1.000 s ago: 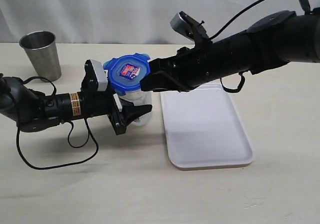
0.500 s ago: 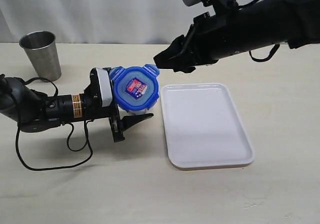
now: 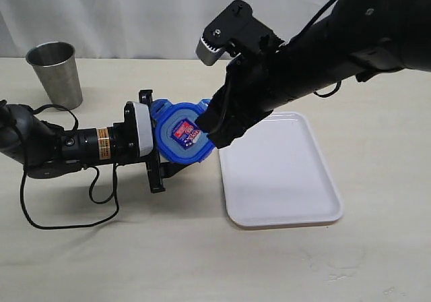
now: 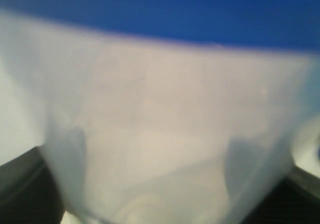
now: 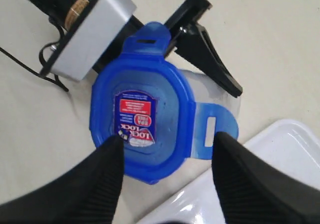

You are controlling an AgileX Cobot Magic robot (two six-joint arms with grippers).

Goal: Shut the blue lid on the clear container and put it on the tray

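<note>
Left jaws grip clear container (image 4: 160,134), right jaws agape; beige table (image 3: 168,248), white curtain (image 3: 135,12)

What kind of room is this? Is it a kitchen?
Probably a robot lab, not a kitchen. A left arm and right arm work over a plain table, a white curtain hangs behind, and a black cable trails across it.

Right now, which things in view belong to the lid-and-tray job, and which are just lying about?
Job:
- blue lid
- clear container, gripped by the left arm
- tray

Lying about:
- steel cup
</note>
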